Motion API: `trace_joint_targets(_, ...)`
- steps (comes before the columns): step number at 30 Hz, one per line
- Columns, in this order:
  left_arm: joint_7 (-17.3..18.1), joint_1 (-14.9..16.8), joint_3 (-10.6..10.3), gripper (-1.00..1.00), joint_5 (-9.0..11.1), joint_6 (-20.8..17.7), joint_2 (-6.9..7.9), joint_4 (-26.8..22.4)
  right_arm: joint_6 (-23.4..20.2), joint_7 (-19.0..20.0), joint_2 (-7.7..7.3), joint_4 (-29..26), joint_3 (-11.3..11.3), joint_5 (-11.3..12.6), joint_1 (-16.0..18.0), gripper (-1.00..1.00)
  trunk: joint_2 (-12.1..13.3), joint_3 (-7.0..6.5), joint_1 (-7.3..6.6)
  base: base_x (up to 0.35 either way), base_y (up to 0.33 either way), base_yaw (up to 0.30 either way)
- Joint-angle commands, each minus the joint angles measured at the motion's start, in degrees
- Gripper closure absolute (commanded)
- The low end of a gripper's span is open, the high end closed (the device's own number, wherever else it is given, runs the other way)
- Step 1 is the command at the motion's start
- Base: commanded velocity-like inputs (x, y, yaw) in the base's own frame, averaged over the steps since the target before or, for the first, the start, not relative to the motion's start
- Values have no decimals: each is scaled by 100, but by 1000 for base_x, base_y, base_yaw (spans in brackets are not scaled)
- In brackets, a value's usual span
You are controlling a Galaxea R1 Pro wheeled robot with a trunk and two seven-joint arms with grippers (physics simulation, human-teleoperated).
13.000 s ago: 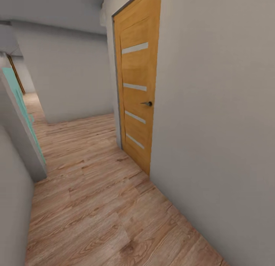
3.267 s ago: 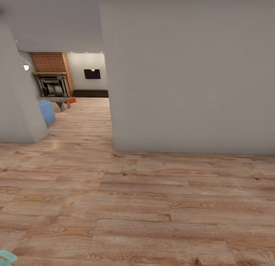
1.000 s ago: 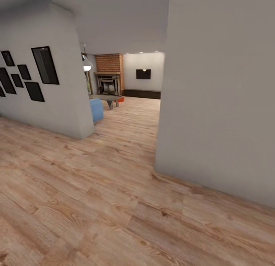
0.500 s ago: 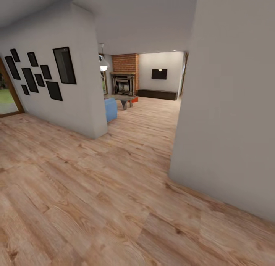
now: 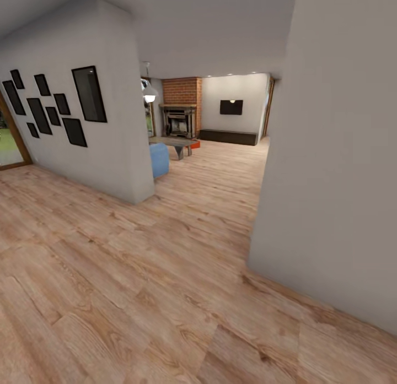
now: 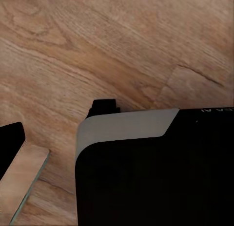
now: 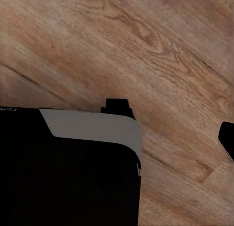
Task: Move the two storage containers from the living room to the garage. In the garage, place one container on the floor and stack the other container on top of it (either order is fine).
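Note:
Far down the hall, the living room opens with its red brick fireplace and light wood-plank floor. A small orange-red patch, one storage container, lies on the floor beside the grey low table. The second container is hidden. The corner of a blue sofa pokes out behind the left wall. One dark fingertip of the left gripper shows over the planks, and one of the right gripper. Whether either gripper is open or shut cannot be told.
A white wall with several black picture frames stands on the left, and a large grey wall corner juts in on the right. The passage between them leads to the living room. The robot's black base shows in both wrist views.
The whole head picture has shifted as the robot moved and turned: the living room opening sits a little further right and the framed wall is closer. Nothing in the room has moved.

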State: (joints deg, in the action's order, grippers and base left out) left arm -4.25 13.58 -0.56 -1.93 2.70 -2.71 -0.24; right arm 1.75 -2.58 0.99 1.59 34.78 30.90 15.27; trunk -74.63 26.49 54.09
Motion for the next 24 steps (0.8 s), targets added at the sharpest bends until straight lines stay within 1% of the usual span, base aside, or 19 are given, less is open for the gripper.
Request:
trace_joint_targets(1,-24,4,-5,-100,-21,20,-1,7,18,-5,6,17,49,47,5,-100,-3,6,3,315,0,38)
trace_joint_targets(6,-24,4,-5,-100,-21,21,-1,7,18,-5,0,17,51,48,4,-100,-3,6,3,314,0,159)
trace_joint_targets(17,-24,4,-5,-100,-22,21,-1,7,18,-3,-4,17,53,39,3,-100,-3,6,3,314,0,255)
trace_joint_targets(20,-24,4,-5,-100,-23,21,-1,7,18,0,-9,17,51,39,7,-100,-3,6,3,314,0,107)
trace_joint_targets(24,-24,4,-5,-100,-24,22,-1,7,18,2,-11,17,51,39,3,-100,-3,6,3,314,0,19)
